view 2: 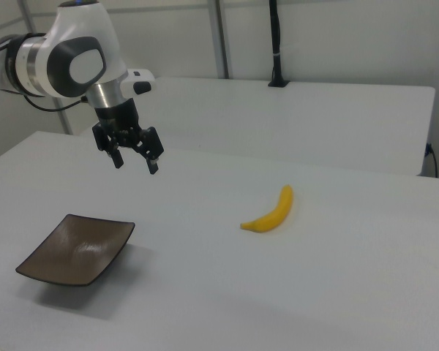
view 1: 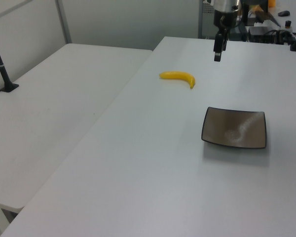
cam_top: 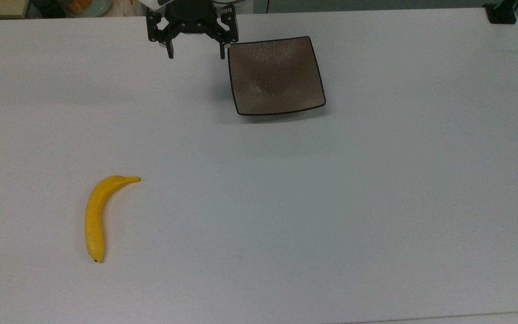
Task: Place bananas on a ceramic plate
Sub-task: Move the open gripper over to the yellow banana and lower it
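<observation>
From the top view, the banana (cam_top: 96, 215) lies on the white table (cam_top: 331, 202), far from the empty plate (cam_top: 275, 75). The gripper (cam_top: 196, 56) hangs beside the plate, fingers wide apart. In the left view, the banana (view 1: 178, 77) sits left of gripper (view 1: 217, 55) and plate (view 1: 234, 128). In the right view, the gripper (view 2: 135, 162) floats above the table, holding nothing

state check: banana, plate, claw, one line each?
banana: lying flat on the table, far from the plate, untouched
plate: upright on the table, empty
claw: open, holding nothing, raised above the table beside the plate
</observation>
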Controlling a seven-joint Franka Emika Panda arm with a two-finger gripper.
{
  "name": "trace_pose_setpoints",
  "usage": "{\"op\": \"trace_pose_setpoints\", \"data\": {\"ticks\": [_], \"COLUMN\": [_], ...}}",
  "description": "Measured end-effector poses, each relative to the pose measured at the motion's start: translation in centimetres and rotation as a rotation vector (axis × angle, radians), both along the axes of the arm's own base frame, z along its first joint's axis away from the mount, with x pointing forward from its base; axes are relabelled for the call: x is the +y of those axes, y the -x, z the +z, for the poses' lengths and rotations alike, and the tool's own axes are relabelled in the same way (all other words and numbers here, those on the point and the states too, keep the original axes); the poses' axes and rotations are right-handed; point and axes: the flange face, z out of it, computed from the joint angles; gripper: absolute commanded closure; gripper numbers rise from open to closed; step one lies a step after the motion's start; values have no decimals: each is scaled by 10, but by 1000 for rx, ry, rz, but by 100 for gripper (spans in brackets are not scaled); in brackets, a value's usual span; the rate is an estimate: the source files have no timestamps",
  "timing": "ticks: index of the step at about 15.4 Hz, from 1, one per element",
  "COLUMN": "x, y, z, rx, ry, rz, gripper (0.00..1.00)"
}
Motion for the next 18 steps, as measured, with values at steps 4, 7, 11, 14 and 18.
{"op": "trace_pose_setpoints", "data": {"ticks": [4, 7, 11, 14, 18], "x": [3, 4, 4, 5, -6], "y": [-1, -2, -4, -16, -35], "z": [-4, -8, -10, -13, -12], "rx": [6, 14, 9, -37, -117], "ry": [0, 1, 0, -3, -9], "rz": [4, 5, 6, 7, -13], "gripper": [0, 0, 0, 0, 0]}}
